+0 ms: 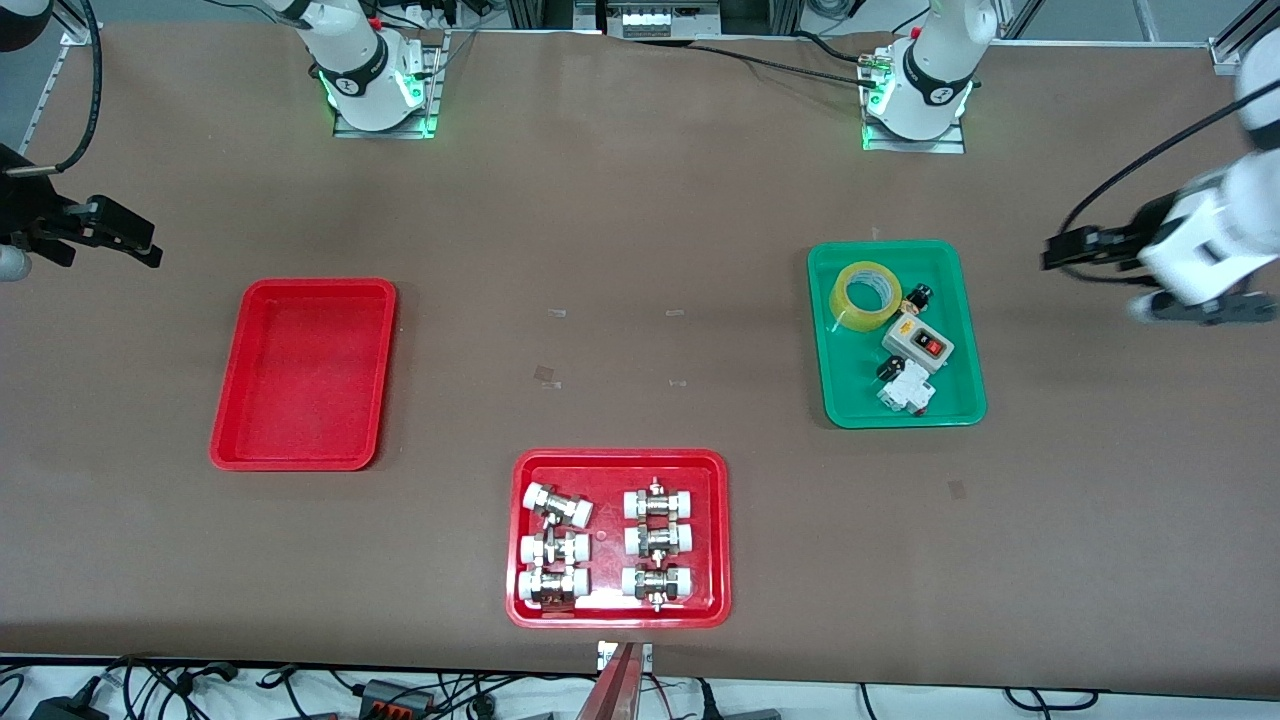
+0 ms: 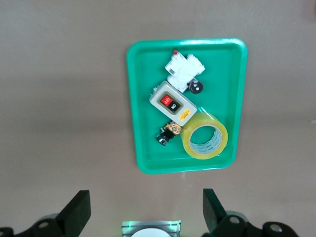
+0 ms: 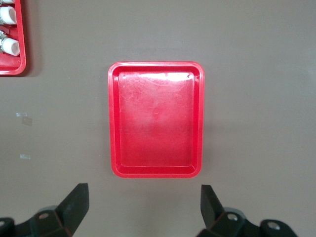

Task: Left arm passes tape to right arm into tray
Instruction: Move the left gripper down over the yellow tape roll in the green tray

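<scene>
Tape (image 2: 206, 141) lying in green tray (image 2: 237, 98), touching switch box (image 2: 172, 102), below spread left gripper (image 2: 147, 210). Right gripper (image 3: 143, 207) spread above empty tray (image 3: 114, 123). Could snag that neighbour when gripping.

left arm (image 1: 1215, 235) blurred; wider red tray (image 3: 10, 37) cut by edge; tape (image 2: 205, 138) partly overlapped by switch box (image 2: 172, 103)
</scene>
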Robot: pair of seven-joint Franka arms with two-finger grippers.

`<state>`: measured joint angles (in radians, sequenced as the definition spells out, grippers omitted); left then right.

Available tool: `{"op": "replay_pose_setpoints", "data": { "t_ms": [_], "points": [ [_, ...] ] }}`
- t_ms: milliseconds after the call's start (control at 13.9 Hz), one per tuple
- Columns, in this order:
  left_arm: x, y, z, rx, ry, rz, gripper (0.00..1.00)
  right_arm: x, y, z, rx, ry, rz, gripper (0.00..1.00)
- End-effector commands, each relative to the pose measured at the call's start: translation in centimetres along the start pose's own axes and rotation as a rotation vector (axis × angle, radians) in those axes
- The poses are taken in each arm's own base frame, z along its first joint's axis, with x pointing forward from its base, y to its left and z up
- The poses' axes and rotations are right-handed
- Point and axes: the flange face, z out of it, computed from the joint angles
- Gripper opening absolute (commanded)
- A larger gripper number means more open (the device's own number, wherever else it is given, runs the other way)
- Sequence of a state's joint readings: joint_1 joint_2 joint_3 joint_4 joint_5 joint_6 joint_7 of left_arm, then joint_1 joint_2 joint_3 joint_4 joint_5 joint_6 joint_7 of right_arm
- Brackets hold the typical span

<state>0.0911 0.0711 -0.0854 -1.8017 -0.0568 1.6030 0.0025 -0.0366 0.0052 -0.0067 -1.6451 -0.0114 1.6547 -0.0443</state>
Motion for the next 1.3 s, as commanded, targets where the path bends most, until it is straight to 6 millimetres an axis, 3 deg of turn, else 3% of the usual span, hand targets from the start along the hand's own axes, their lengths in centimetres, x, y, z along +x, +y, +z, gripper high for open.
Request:
{"op": "replay_pose_setpoints", "data": {
  "t_ms": [0,216,505,649,793,866,1082,1226],
  "points": [
    [-1.6,2.4,7.3,-0.010,-0.016,-0.018,1.00,-0.2,-0.1,-0.1,-0.006,0.004,-0.010,1.00],
    [-2.8,3.7,16.1,0.009,-0.026,-0.073,1.00,-0.1,-0.1,0.5,-0.003,-0.015,-0.015,1.00],
    [-4.2,5.2,24.8,0.022,-0.022,-0.092,1.00,0.0,0.0,0.6,0.003,-0.014,-0.013,1.00],
    [-4.9,4.7,28.5,0.017,-0.012,-0.101,0.96,0.0,0.0,0.7,0.003,-0.018,-0.013,1.00],
    [-4.6,4.9,30.7,0.011,-0.016,-0.152,0.87,0.1,0.0,0.7,0.003,-0.017,-0.011,1.00],
    [-4.6,6.0,31.6,0.009,-0.015,-0.153,0.77,0.1,0.0,0.7,0.003,-0.017,-0.011,1.00],
    [-4.4,6.1,32.0,0.004,-0.013,-0.165,0.48,0.1,0.1,0.7,0.003,-0.012,-0.010,1.00],
    [-4.3,6.0,32.0,0.003,-0.014,-0.167,0.34,0.1,0.0,0.7,0.003,-0.014,-0.011,1.00]
  ]
}}
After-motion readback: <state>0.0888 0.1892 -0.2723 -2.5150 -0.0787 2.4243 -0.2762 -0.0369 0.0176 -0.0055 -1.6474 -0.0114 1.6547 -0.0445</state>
